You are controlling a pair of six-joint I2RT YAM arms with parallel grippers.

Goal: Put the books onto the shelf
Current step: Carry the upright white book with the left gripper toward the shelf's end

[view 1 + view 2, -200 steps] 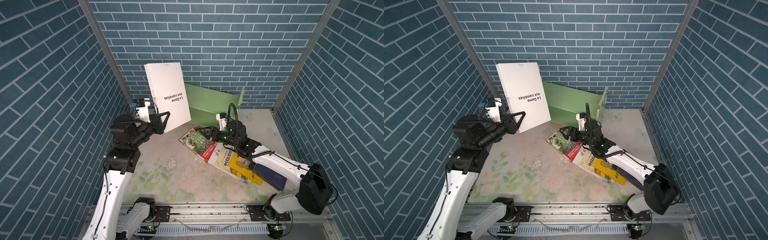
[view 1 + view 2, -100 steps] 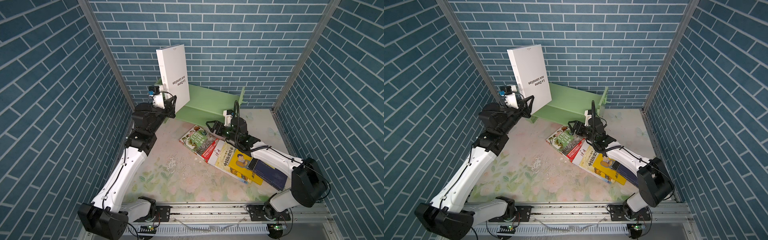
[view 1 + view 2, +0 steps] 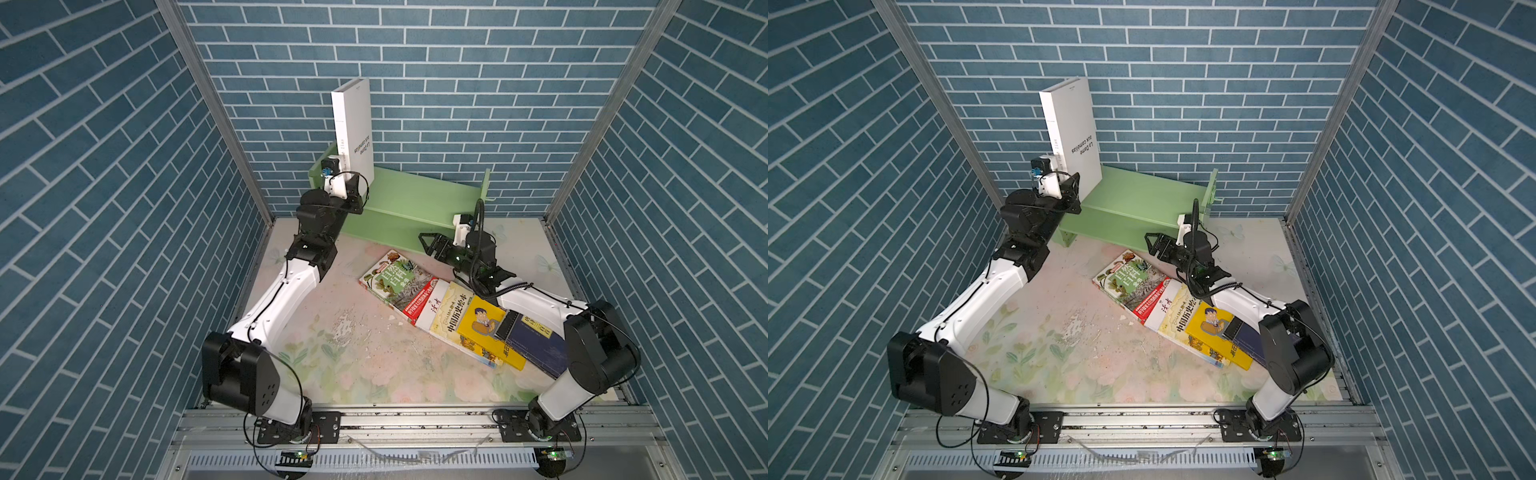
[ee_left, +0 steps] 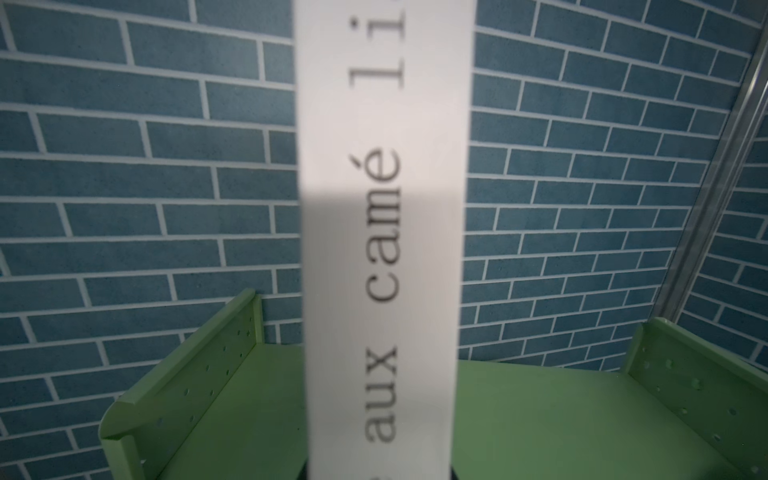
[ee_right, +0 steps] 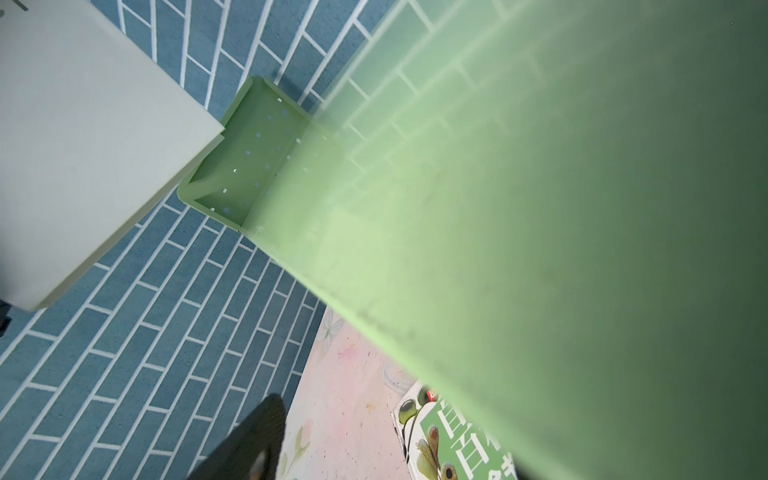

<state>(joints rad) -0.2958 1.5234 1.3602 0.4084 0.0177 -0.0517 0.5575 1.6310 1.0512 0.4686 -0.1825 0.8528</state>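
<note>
Books lie overlapped in a row on the floral tabletop (image 3: 332, 357): navy book (image 3: 536, 345) nearest, then bright yellow cartoon-man book (image 3: 482, 328), pale yellow book (image 3: 451, 311), thin white book (image 3: 432, 305) and nature encyclopedia (image 3: 395, 278). Beyond them the right gripper (image 3: 423, 244) hangs wide open and empty, just before the light green shelf (image 3: 415, 199). The left gripper (image 3: 356, 189) clamps the lower end of the white French-title book (image 3: 353, 124), upright over the shelf's left end.

White book (image 4: 382, 249) between left jaws, spine lettering blurred, both ends cut off, shelf (image 5: 540, 249) near right jaws a green blur, nature book (image 5: 449, 449) cut off, navy book (image 3: 536, 345) half under right arm.
</note>
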